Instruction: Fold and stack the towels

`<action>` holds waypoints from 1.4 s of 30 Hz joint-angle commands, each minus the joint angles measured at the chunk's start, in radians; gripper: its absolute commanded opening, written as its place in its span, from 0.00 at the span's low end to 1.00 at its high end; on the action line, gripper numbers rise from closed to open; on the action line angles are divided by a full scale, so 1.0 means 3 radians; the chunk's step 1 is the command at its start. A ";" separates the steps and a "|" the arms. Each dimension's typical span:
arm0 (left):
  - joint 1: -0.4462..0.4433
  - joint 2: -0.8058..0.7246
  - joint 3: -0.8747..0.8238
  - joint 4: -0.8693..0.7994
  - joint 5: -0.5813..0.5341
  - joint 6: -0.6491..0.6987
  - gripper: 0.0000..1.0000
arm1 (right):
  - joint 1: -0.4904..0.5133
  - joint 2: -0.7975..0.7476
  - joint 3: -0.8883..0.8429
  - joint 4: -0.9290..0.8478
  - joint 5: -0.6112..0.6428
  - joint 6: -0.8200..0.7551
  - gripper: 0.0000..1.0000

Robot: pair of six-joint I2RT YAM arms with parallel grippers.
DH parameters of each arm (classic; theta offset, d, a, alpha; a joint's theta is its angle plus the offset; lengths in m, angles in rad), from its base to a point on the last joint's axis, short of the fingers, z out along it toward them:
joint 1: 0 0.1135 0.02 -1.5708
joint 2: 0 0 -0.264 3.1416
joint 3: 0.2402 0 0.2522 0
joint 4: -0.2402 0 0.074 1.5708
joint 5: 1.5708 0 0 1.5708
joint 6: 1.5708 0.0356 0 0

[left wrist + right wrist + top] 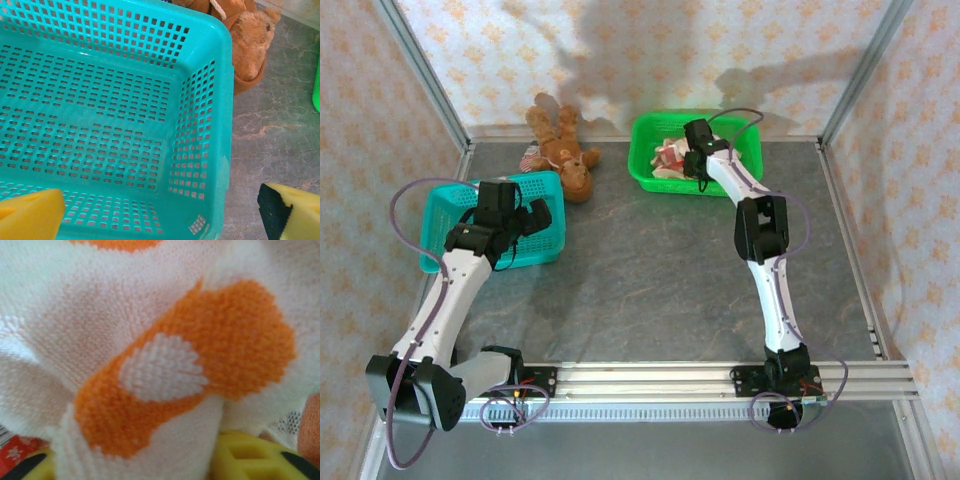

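Top view has the left pincer (525, 218) hanging over the teal basket (440, 230). The right pincer (695, 150) is reached down into the green basket (655, 185), right among the towels (670, 160) heaped in there. From up there I can't read how either set of jaws stands.

The left wrist cam sorts that out for its side. The yellow fingertips (30, 217) sit wide apart over the bare perforated basket floor, and the basket's right wall runs just inside the right fingertip. Past that wall, to the pincer's right, is open grey tabletop (272, 135). The teddy bear (250, 45) is ahead and to the right, just beside the basket's far corner.

The right wrist cam is jammed up against one towel (165, 340), white terry with orange blobs. A fold of it drops down between the yellow fingers (250, 460). Honestly can't tell if that pincer is squeezing the cloth or just straddling it.

From above, there's plenty of bare tabletop between the two baskets and back toward the arm bases.
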 commanded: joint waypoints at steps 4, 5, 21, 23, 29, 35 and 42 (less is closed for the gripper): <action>-0.0018 0.0054 0.0019 -0.0057 0.0069 0.0004 1.00 | -0.0013 -0.0239 -0.0151 -0.0129 0.0117 -0.0181 0.08; -0.0019 0.0042 0.0016 -0.0064 0.0070 -0.0002 1.00 | -0.0022 -0.0259 -0.0110 -0.0133 0.0137 -0.0181 0.08; -0.0023 -0.0050 -0.0024 -0.0039 0.0079 -0.0007 1.00 | -0.0114 -0.0613 -0.0049 -0.0184 0.0012 -0.0192 0.39; -0.0023 -0.0057 -0.0030 -0.0041 0.0072 0.0001 1.00 | -0.0116 -0.0619 -0.0088 -0.0206 -0.0020 -0.0177 0.34; -0.0023 -0.0043 -0.0031 -0.0046 0.0061 0.0012 1.00 | -0.0110 -0.0616 -0.0201 -0.0167 -0.0067 -0.0164 0.37; -0.0022 -0.0079 -0.0031 -0.0085 0.0051 0.0011 1.00 | -0.0112 -0.0541 -0.0173 -0.0209 -0.0088 -0.0140 0.25; -0.0020 -0.0110 -0.0011 -0.0073 0.0041 0.0016 1.00 | -0.0115 -0.0728 -0.0214 -0.0163 -0.0025 -0.0173 0.00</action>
